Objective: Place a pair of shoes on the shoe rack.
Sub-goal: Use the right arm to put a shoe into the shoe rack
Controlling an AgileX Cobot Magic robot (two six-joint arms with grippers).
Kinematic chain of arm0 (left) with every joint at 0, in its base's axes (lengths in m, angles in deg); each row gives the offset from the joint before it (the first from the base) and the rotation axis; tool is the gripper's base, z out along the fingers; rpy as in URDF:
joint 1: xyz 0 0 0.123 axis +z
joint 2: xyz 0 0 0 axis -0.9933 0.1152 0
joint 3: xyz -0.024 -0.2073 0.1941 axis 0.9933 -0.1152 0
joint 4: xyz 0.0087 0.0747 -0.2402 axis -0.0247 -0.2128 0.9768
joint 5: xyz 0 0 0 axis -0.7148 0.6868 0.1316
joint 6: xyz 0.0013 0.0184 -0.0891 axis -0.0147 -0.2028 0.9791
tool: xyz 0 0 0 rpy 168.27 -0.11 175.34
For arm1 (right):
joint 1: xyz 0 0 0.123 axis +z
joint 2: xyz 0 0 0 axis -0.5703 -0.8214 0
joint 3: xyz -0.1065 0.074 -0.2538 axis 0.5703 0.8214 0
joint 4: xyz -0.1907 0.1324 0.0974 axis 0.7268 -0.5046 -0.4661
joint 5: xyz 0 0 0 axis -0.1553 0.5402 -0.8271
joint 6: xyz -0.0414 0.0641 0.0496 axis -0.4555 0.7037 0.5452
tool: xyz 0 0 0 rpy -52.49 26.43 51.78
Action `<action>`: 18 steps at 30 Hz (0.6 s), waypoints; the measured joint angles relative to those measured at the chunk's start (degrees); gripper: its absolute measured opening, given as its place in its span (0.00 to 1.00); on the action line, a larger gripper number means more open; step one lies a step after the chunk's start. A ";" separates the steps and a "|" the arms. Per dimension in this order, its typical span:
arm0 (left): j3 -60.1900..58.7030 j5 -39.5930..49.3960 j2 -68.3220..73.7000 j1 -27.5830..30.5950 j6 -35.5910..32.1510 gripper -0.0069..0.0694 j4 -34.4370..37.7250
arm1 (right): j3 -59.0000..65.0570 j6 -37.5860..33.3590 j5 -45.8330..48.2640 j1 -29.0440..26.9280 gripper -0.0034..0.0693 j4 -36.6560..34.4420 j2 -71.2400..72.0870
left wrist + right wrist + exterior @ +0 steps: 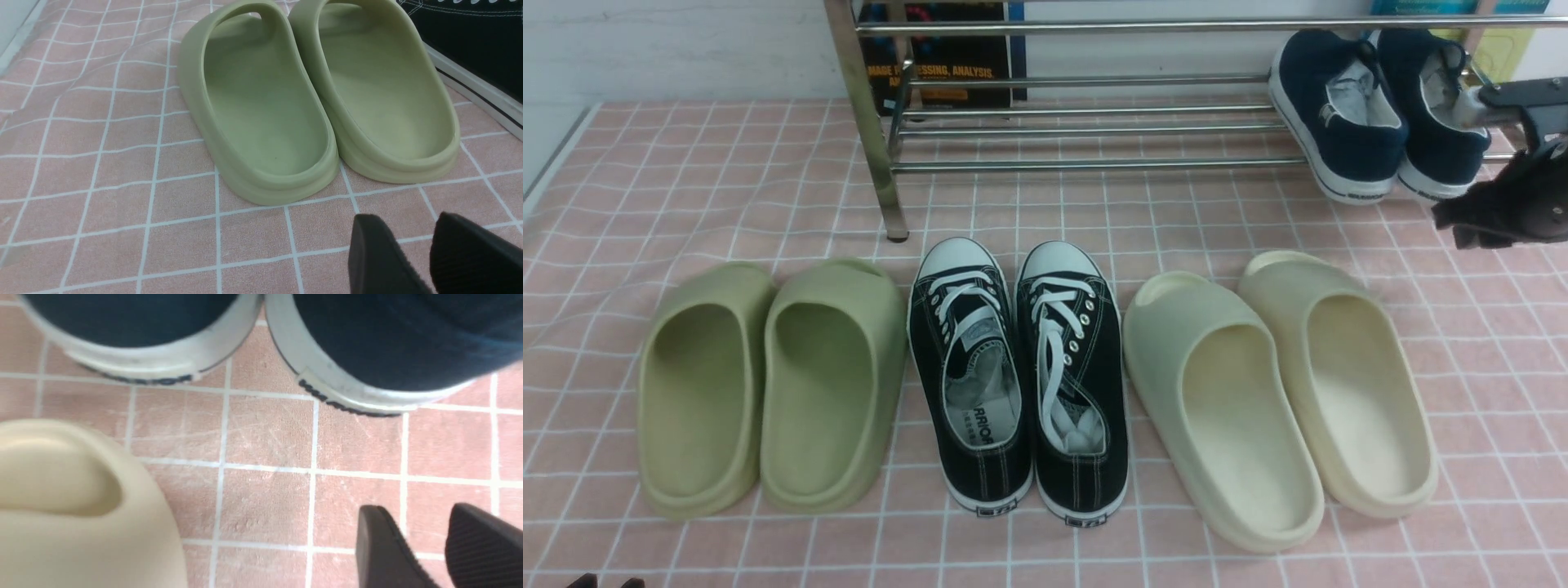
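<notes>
The pair of shoes, navy with white soles, lies on the shoe rack [1094,163] at its right end: left shoe [1339,114], right shoe [1437,114]. They lie tilted, heels hanging over the front bar. In the right wrist view both heels [143,322] [392,343] hang above the pink cloth. My right gripper [1454,229] [414,514] hovers just in front of and below the heels, open, with only cloth between its fingers. My left gripper [402,222] is low at the near left, in front of the green slippers, open and empty.
On the pink checked cloth [621,180], in a row in front of the rack, stand green slippers [768,384], black lace-up sneakers [1021,367] and cream slippers [1282,392]. A book [947,57] leans behind the rack. The rack's left leg [870,122] stands by the sneakers' toes.
</notes>
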 joint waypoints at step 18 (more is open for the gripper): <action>0.00 0.00 0.00 0.00 0.00 0.40 0.00 | -0.03 0.00 -11.28 0.00 0.02 -1.90 -2.65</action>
